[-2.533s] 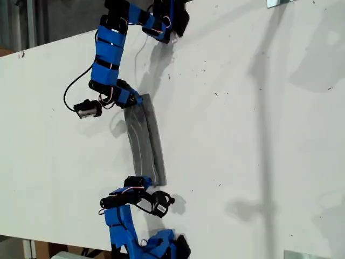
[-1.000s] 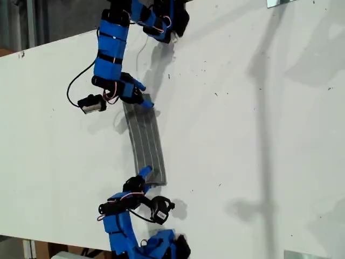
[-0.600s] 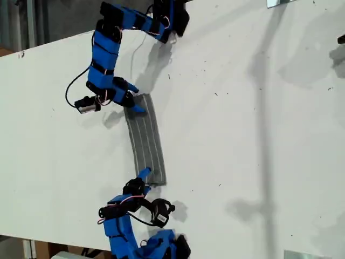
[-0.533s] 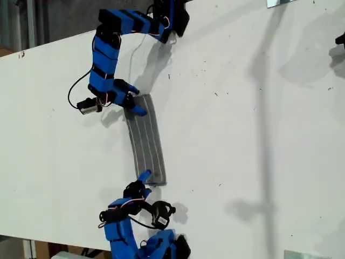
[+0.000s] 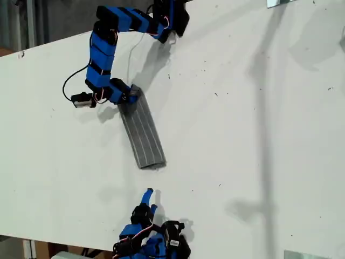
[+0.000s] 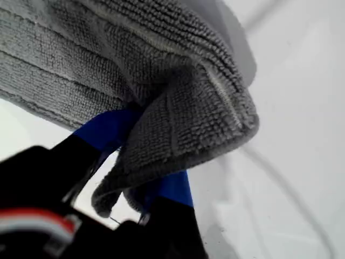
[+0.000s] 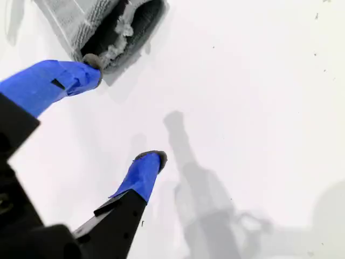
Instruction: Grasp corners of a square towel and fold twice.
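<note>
Towel (image 5: 142, 136) lies on the white table (image 5: 242, 135) as a narrow folded strip, running from my first end effector (image 5: 131, 97) toward the exterior view's bottom. It looks folded at least once already; judging by the long thin shape, both folds are made.

First end effector: pressed together on the towel's upper end. The first wrist view shows a bunched corner (image 6: 215, 108) with several layers pinched between the blue fingers (image 6: 108, 127). Cannot tell whether every layer is caught.

Second end effector (image 5: 149, 195): spread wide, holding nothing, well apart from the towel's free end (image 5: 152, 162) near the exterior view's bottom. In the second wrist view the open folded end (image 7: 116, 27) sits beyond one fingertip (image 7: 81, 73).

Risks from here:
- Only one end is held. Pulling it would drag the whole strip across the table.
- Loose layers at the free end gape; grabbing only the top one would peel the fold apart.
- The pinch on the bunched corner may slip if lifted quickly.
</note>
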Controlling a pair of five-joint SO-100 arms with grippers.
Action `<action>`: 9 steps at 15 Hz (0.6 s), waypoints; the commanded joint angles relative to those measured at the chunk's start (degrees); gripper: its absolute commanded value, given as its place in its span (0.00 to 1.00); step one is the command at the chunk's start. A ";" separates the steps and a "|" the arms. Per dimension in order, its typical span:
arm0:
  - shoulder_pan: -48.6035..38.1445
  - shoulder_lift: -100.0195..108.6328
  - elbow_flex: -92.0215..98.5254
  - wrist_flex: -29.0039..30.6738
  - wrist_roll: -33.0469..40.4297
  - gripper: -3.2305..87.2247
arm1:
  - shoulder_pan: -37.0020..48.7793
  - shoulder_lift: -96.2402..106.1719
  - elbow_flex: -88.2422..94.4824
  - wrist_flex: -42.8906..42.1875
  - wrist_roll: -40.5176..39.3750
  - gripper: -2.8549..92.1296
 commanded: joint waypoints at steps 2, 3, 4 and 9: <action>-1.76 14.68 5.54 3.16 -1.58 0.35 | 5.19 13.89 17.58 -5.80 4.75 0.03; -1.58 17.67 7.65 3.96 -2.29 0.35 | 5.19 18.28 21.62 -6.94 6.24 0.03; -1.23 22.32 9.67 5.80 -2.90 0.35 | 2.90 23.73 24.35 -6.06 8.61 0.03; 5.36 46.14 16.26 10.99 -7.65 0.34 | -7.91 48.60 15.21 9.76 16.44 0.03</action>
